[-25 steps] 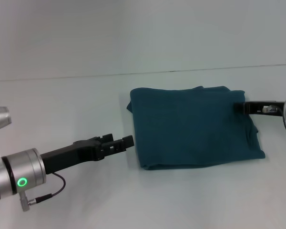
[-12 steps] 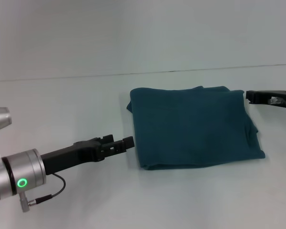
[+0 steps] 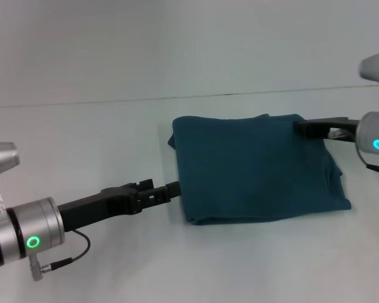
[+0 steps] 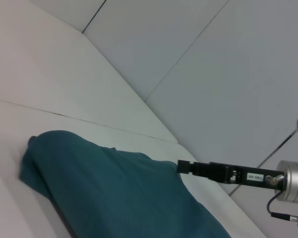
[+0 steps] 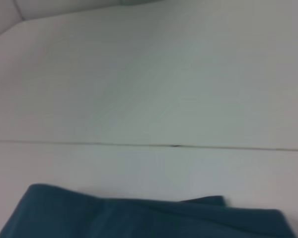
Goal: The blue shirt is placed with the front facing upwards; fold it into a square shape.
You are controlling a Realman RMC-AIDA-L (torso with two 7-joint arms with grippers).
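Note:
The blue shirt (image 3: 259, 170) lies folded into a rough rectangle on the white table, with no lettering showing. It also shows in the left wrist view (image 4: 114, 193) and in the right wrist view (image 5: 139, 218). My left gripper (image 3: 174, 188) reaches in low from the left, its tip at the shirt's left edge near the front corner. My right gripper (image 3: 299, 128) comes in from the right as a slim shut bar over the shirt's far right corner. It holds nothing that I can see. It also shows in the left wrist view (image 4: 181, 167).
The white table (image 3: 114, 139) stretches all round the shirt. A thin seam line (image 3: 114, 101) runs across it behind the shirt. The left arm's silver wrist (image 3: 25, 233) and cable sit at the front left.
My right gripper drew back to the right off the shirt's far right corner, then came back left over that corner. My left gripper stayed at the shirt's left edge.

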